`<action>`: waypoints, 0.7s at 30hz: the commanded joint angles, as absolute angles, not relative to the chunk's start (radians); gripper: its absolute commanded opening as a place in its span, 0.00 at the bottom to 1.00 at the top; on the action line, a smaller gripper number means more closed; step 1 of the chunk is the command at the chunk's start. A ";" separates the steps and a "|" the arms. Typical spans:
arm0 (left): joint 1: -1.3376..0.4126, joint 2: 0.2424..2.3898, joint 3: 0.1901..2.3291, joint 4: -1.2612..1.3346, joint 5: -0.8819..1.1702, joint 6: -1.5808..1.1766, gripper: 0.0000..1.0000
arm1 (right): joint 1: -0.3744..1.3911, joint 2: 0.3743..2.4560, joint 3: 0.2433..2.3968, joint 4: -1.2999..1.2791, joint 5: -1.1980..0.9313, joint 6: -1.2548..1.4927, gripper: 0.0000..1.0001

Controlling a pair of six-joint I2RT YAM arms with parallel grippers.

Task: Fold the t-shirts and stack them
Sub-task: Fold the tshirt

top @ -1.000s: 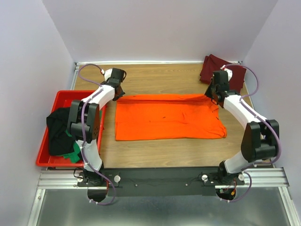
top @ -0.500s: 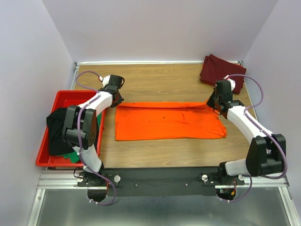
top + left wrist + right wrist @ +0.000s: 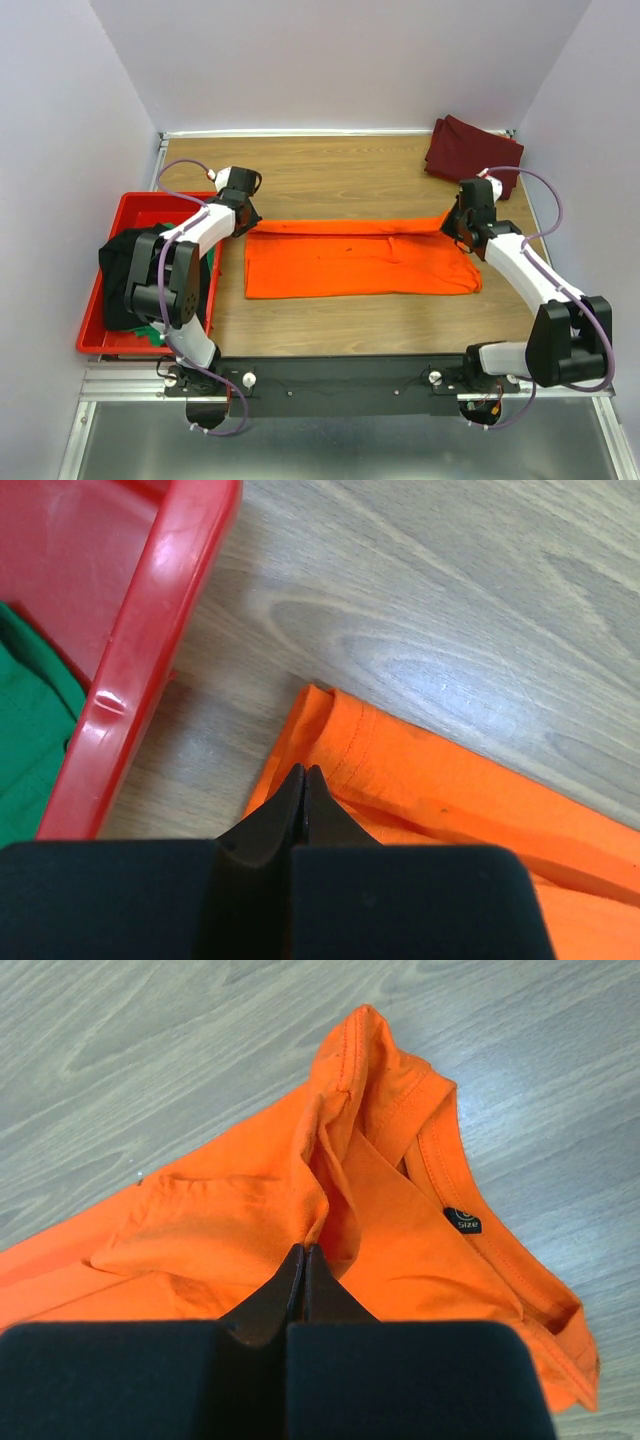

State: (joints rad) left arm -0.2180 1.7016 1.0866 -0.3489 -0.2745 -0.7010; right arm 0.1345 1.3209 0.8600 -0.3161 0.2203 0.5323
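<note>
While both arms reach over the desk (image 3: 340, 170), the orange t-shirt (image 3: 360, 262) lies spread across its middle, long side running left to right, with its far edge doubled over into a narrow band. The left gripper (image 3: 247, 222) sits at the far left corner of that cloth. In the left wrist view its fingers (image 3: 303, 780) are pressed together with no gap, and the orange hem rises to meet the tips, so it pinches the shirt's corner. The right gripper (image 3: 452, 224) is at the far right corner. In the right wrist view its jaws are likewise squeezed tight, and a bunched ridge of orange fabric is drawn up into the tips (image 3: 303, 1252). Just beside that ridge the neckline (image 3: 470, 1210) lies open, with a small dark size label (image 3: 462, 1222) inside it.

A maroon t-shirt (image 3: 475, 155) rests folded at the far right corner of the desk, apart from the orange one. Off the left edge stands a red bin (image 3: 120, 215), its rim near the left gripper (image 3: 303, 772). It holds a black t-shirt (image 3: 122, 275) and, beneath that toward the near end, a green t-shirt (image 3: 150, 330).
</note>
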 commanded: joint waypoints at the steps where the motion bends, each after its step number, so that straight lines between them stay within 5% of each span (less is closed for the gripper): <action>1: -0.215 1.654 1.057 -0.325 -0.259 -0.706 0.00 | 0.130 1.282 0.839 -0.350 0.245 0.551 0.00; 21: -0.219 1.598 0.982 -0.311 -0.245 -0.707 0.00 | 0.130 1.244 0.787 -0.362 0.244 0.571 0.00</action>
